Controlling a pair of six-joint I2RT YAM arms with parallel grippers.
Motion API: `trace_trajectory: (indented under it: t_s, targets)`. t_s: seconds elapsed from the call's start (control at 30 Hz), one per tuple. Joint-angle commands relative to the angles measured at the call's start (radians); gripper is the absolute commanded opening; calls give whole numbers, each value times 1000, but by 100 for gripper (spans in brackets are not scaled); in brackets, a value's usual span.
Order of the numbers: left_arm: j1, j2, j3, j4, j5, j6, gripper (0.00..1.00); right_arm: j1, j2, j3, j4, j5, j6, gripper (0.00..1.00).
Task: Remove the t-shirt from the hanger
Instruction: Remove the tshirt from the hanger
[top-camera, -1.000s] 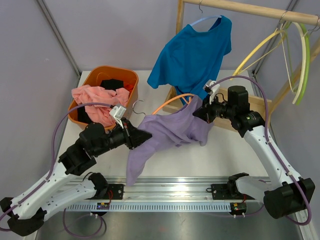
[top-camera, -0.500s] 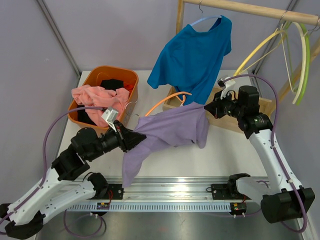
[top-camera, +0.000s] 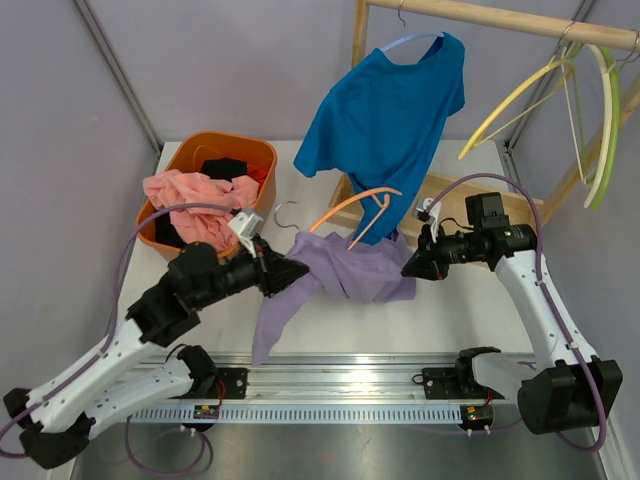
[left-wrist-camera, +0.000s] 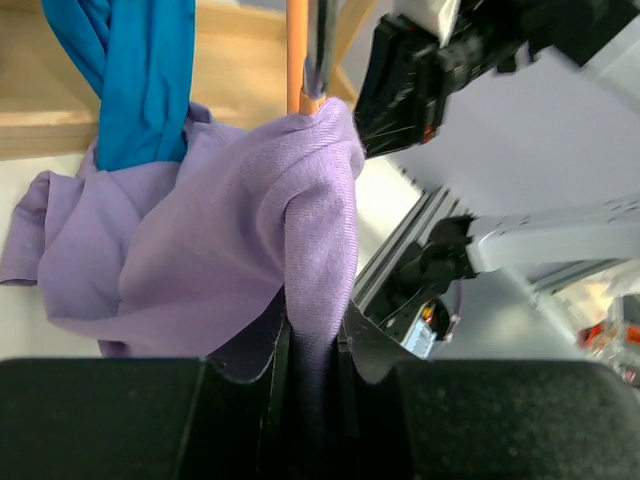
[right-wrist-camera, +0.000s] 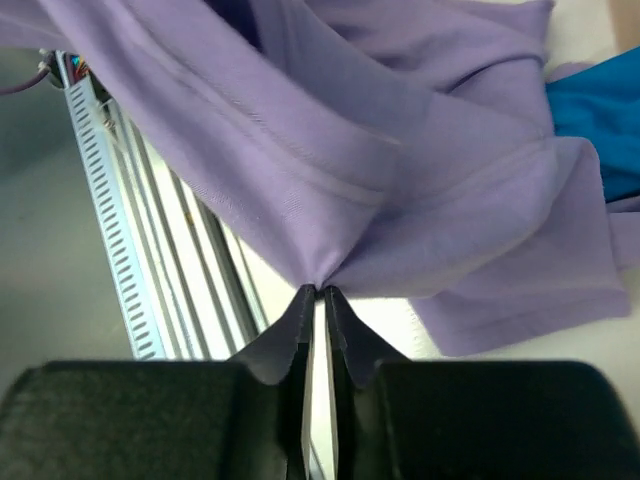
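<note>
Right gripper (top-camera: 406, 270) lowered; t-shirt (top-camera: 360, 272) clamped in left fingers (left-wrist-camera: 376, 352), touching right fingertips (right-wrist-camera: 296, 322).

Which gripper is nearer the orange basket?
Left. The left gripper is close by the near corner of the orange basket, clamped on the purple t-shirt. The right gripper is farther off, at the shirt's opposite end.

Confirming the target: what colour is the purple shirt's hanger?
Orange hanger; clearest in the top external view.
</note>
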Motion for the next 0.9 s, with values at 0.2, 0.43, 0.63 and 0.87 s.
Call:
trace_trajectory:
  t_s: [0.2,0.43,0.63,0.87]
  targets:
    - [6,309,100,85,230,298,0,-2,-143,185,-308,-19,-286,56]
    - [4,431,207,-24,445,569,0,63,-114,182,-313,-119,-358,71]
    - [4,501,293,-122,557,723,0,105,-68,198,-167,-33,-265,72]
    - [4,573,362,-277,548,856,0,113,-38,286,-323,-83,-394,66]
